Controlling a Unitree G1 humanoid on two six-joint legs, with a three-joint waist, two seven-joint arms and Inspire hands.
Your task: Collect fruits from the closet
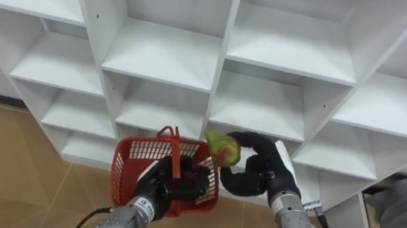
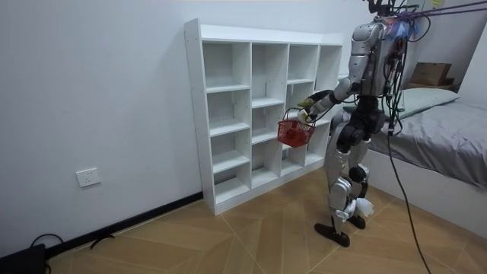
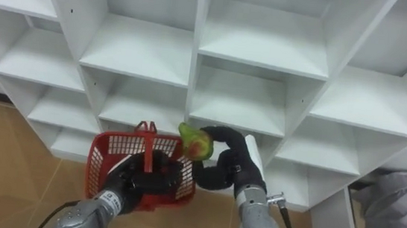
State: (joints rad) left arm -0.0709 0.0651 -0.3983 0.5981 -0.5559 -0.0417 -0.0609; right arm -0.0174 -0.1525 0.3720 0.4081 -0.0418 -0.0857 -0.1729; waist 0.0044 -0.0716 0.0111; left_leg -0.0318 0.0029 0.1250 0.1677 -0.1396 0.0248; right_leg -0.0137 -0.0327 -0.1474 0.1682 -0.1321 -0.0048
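Note:
My right hand (image 1: 247,165) is curled round a green fruit with a red blush (image 1: 223,146), holding it just above the right rim of a red plastic basket (image 1: 132,167). My left hand (image 1: 182,184) grips the basket's handle (image 1: 172,147) and holds it in front of the white closet (image 1: 270,45). In the right eye view the fruit (image 3: 196,142) sits at the basket's (image 3: 109,161) right edge in my right hand (image 3: 223,161), with my left hand (image 3: 149,177) on the handle. In the room view I stand facing the closet (image 2: 228,114) with the basket (image 2: 293,133) raised.
The closet's cubbies (image 1: 168,54) are bare white shelves. A wooden floor (image 1: 3,170) lies below. A bed with grey bedding (image 2: 449,133) stands behind me, and its grey cloth (image 1: 403,215) shows at the lower right.

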